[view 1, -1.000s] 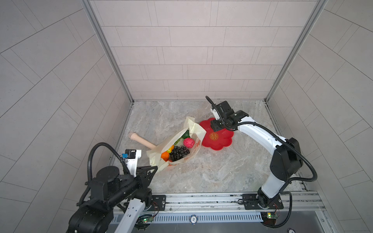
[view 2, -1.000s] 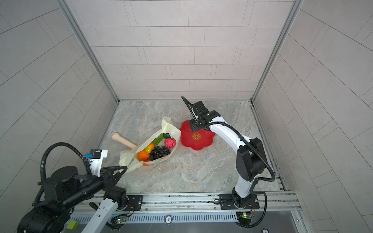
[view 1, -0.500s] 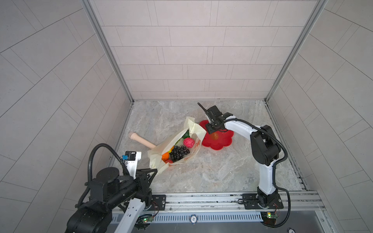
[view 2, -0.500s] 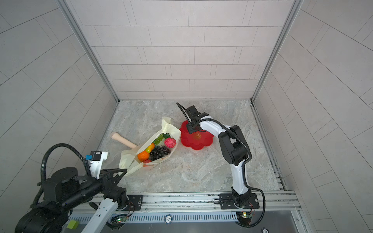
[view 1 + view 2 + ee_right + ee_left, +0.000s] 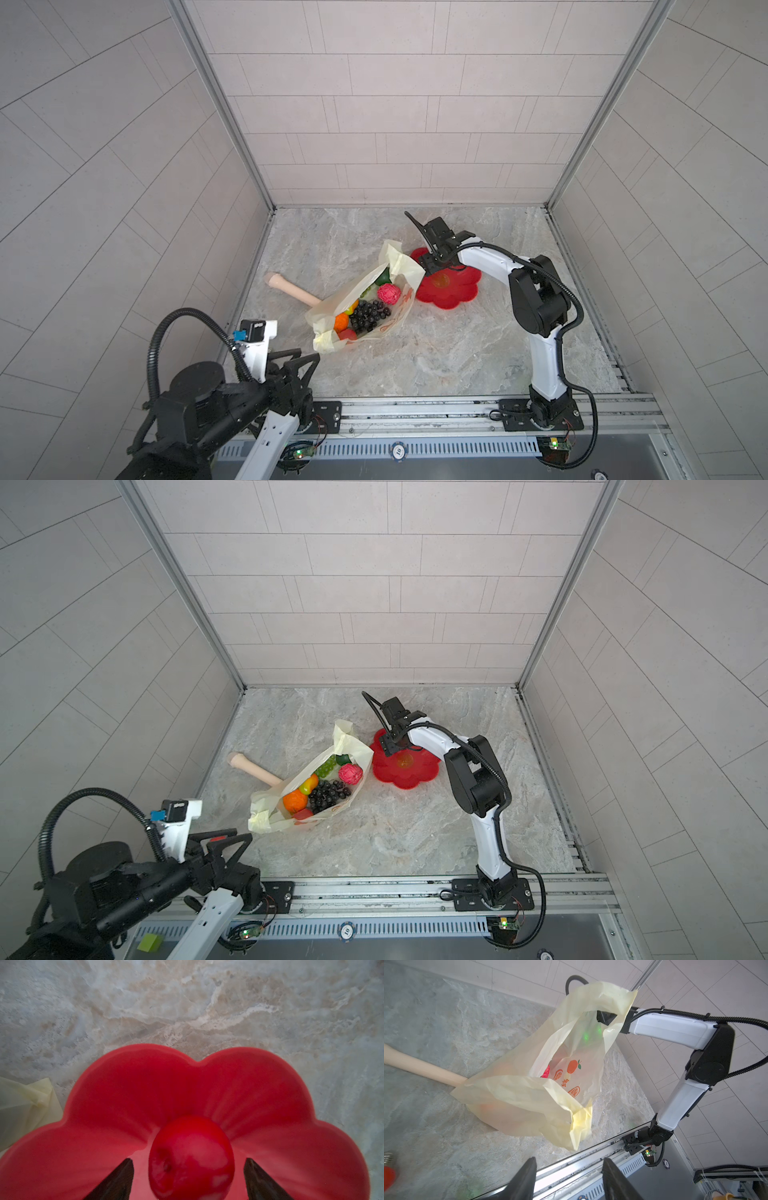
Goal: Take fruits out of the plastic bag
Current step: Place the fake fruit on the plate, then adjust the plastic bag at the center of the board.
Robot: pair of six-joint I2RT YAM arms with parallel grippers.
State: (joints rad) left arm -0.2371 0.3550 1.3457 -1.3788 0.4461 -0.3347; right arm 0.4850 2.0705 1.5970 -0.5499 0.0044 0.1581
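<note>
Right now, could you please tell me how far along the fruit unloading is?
Done: one red apple lies on the red plate, out of the plastic bag. In hand: nothing; the right gripper stands open around that apple, the left gripper is open and empty. Left: the orange, dark grapes, pink fruit and others lie inside the bag.

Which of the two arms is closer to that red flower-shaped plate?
Right. The right gripper hangs just over the plate, open fingers on either side of a red apple lying there. The left gripper is near the front rail, beyond the plastic bag from the plate.
</note>
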